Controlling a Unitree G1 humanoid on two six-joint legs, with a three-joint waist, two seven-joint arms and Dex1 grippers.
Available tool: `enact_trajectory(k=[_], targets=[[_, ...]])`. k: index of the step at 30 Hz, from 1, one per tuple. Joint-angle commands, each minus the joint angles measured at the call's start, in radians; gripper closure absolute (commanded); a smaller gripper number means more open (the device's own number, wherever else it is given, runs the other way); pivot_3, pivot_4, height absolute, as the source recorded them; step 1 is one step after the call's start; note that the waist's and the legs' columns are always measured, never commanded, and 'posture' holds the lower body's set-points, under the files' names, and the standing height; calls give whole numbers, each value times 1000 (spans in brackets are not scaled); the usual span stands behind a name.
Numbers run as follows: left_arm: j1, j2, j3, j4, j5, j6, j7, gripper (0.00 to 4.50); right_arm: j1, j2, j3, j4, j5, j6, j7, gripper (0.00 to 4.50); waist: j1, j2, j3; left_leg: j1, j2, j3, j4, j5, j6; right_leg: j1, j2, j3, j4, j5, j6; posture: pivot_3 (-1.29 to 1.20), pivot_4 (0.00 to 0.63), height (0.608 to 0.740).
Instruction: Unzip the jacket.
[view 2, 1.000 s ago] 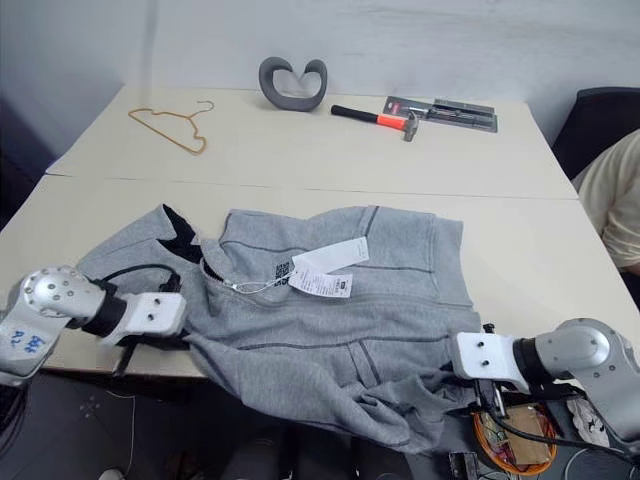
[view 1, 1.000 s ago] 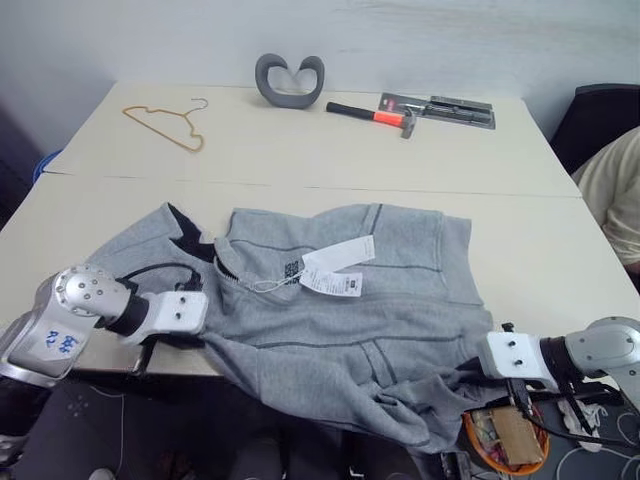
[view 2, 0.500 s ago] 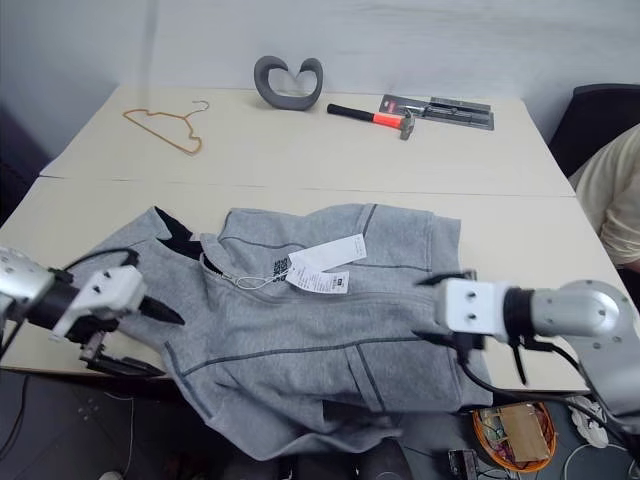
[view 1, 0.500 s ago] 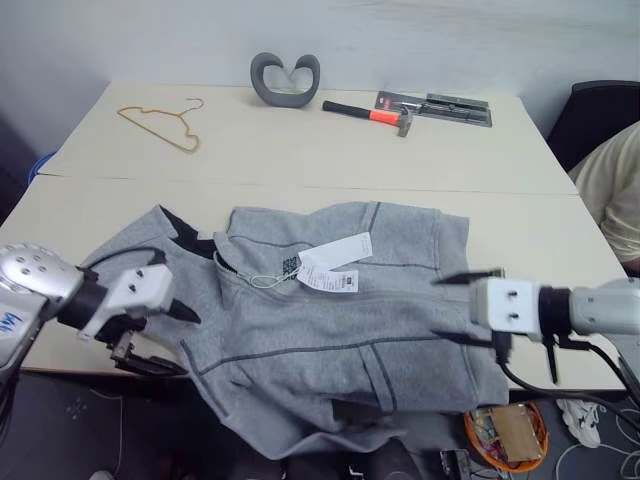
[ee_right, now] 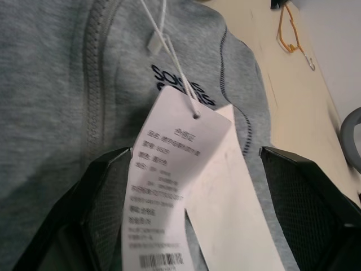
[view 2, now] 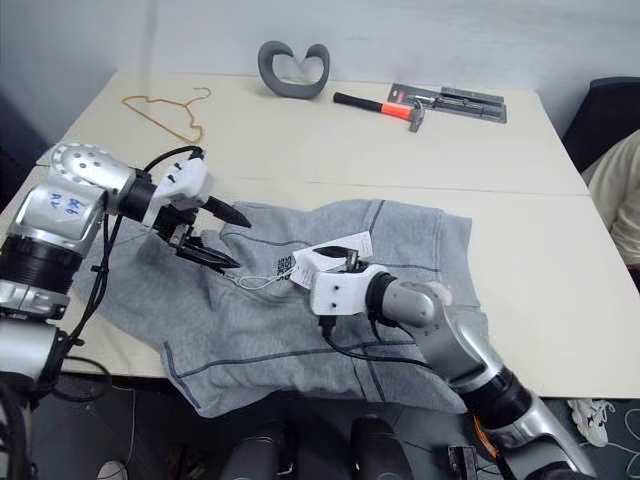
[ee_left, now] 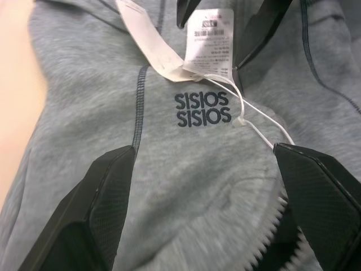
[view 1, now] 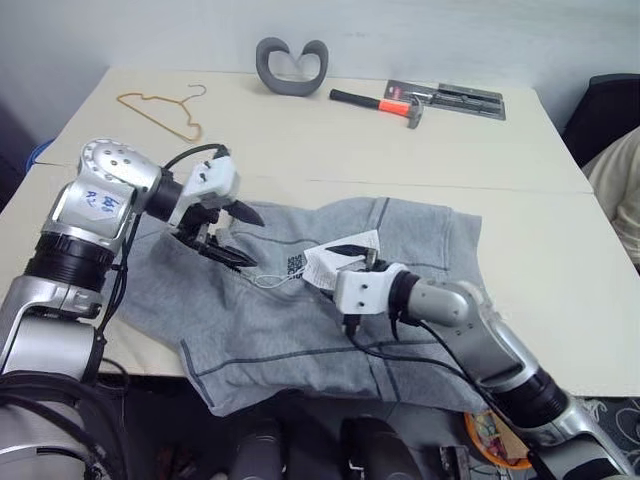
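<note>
At this moment you had the grey fleece jacket (view 1: 330,300) lying across the near edge of the table (view 1: 300,140), its lower part hanging over that edge. The zipper (ee_right: 93,90) was parted only at the collar end, as far as the frames showed; judge the unzipping as not yet begun.

Your left gripper (view 1: 238,238) hovered over the collar end of the jacket with its jaws spread wide, holding nothing. In the left wrist view, the chest logo (ee_left: 202,109) lay between the two fingers (ee_left: 101,192), with zipper teeth visible beside one of them.

Your right gripper (view 2: 330,258) sat over the middle of the jacket, jaws likewise wide and empty. Its wrist view looked straight onto the paper tags (ee_right: 186,214), which hung on a white string (ee_right: 161,34) and lay between the fingers.

The zipper pull could not be made out with certainty. What remained, as a judgement: locate the pull near the collar, pinch it with one gripper, pin the fabric with the other, and draw the slider down the full length.

The hanger (view 1: 160,112), hammer (view 1: 375,103) and grey headrest-shaped object (view 1: 290,65) lay well apart at the far side.
</note>
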Motion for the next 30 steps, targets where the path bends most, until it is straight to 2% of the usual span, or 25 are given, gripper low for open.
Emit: enact_trajectory(k=[1, 8, 15, 23, 26, 30], targets=[[-42, 28, -61, 13, -47, -48, -112, 378, -34, 24, -8, 15, -31, -31, -24, 739, -3, 0, 0, 0, 0, 0, 1, 0, 0, 0, 0, 0, 1, 0, 0, 0, 150, 740], [-49, 117, -156, -62, -194, -12, -112, 378, -29, 83, 1, 40, -60, -31, -46, 739, -3, 0, 0, 5, 1, 0, 0, 3, -1, 0, 1, 2, 6, 0, 0, 0, 150, 740], [21, 200, -198, -100, -186, -92, -112, 378, -1, 115, -14, 81, -101, -10, -92, 739, 1, 0, 0, 4, 0, 0, 0, 3, -1, 1, 0, 1, 7, 0, 0, 0, 150, 740], [42, 145, -133, -83, -166, -99, -112, 378, -36, 144, -50, 181, -117, -12, -177, 739, 3, 0, 0, 3, 0, -1, 1, 3, -1, 1, 0, 1, 7, 0, 0, 0, 150, 740], [48, 131, -122, -60, -143, -120, -112, 342, -53, 141, -76, 159, -112, -11, -190, 1291, 1, 0, 0, 3, 0, -1, 2, 3, -1, 0, 0, 1, 7, 0, 0, 0, 150, 740], [53, 120, -108, -47, -124, -135, -112, 342, -51, 122, -86, 136, -140, -14, -190, 2606, 0, 0, 0, 3, 0, -1, 1, 3, -1, 0, 1, 0, 7, 0, 0, 0, 150, 740]])
